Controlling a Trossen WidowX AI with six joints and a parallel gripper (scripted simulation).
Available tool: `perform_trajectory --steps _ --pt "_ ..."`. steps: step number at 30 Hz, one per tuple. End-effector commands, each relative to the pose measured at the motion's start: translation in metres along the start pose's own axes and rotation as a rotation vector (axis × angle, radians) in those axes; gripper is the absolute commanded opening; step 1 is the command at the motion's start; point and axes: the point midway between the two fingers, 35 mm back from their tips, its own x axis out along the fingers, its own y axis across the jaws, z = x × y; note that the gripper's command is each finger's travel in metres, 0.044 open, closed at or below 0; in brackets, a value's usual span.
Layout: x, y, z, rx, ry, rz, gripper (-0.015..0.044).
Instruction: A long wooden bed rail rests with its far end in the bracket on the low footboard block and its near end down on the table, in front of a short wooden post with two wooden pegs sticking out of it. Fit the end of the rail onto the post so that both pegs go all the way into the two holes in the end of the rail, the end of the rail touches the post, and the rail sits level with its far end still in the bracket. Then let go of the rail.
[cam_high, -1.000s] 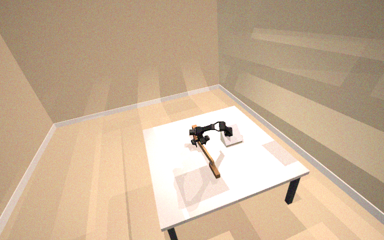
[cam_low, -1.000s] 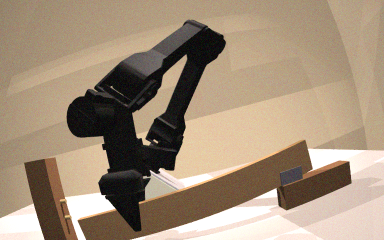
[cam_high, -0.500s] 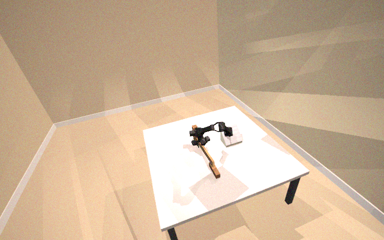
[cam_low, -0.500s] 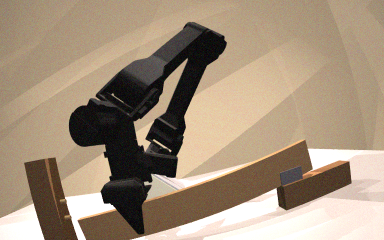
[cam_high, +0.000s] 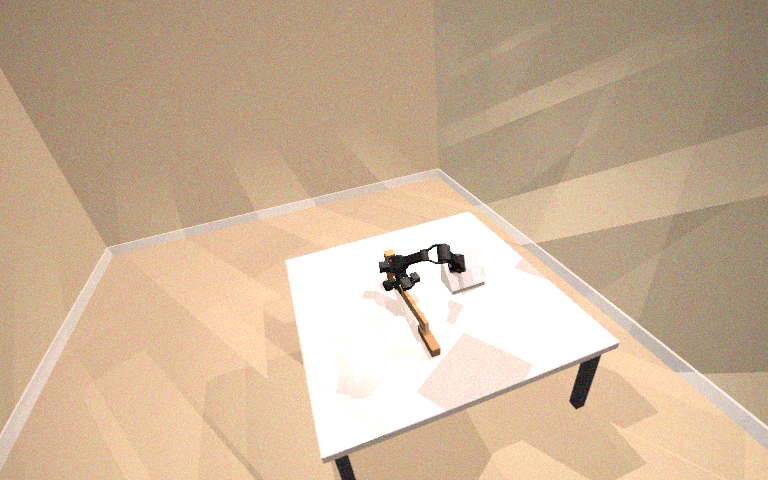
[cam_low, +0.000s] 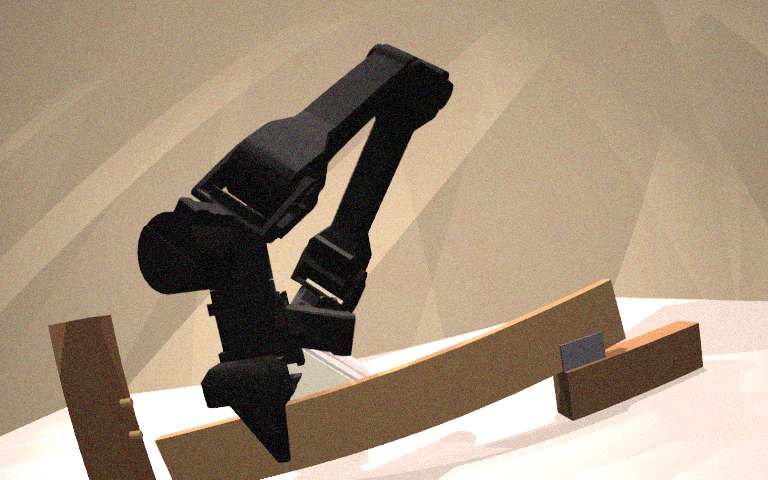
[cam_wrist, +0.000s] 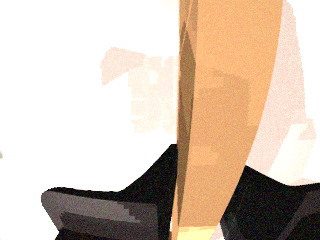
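The long wooden rail (cam_high: 413, 306) (cam_low: 424, 396) (cam_wrist: 235, 50) slopes down toward the post. Its far end is in the blue-grey bracket (cam_low: 583, 352) on the low footboard block (cam_high: 431, 343) (cam_low: 634, 370). Its near end stands a small gap from the wooden post (cam_high: 389, 254) (cam_low: 90, 390). Two pegs, an upper peg (cam_low: 126, 403) and a lower peg (cam_low: 135, 434), stick out toward the rail and the upper one looks higher than its top edge. My gripper (cam_high: 394, 286) (cam_low: 283, 433) (cam_wrist: 189, 149) points down and is shut on the rail near that end. The rail's holes and bottom near corner are hidden.
The arm's pale wedge-shaped base (cam_high: 465, 278) (cam_low: 322, 376) stands beside the rail, behind it in the exterior view. The arm links arch above the rail. The white table (cam_high: 555, 316) carries everything, and its front edge lies beyond the footboard block.
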Motion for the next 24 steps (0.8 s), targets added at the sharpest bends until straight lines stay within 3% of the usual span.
perform_trajectory --steps 1,24 --pt "0.0006 0.0 0.0003 0.003 -0.006 -0.001 0.0" --pt "-0.0072 -0.0012 -0.0003 0.002 -0.005 -0.001 0.0"
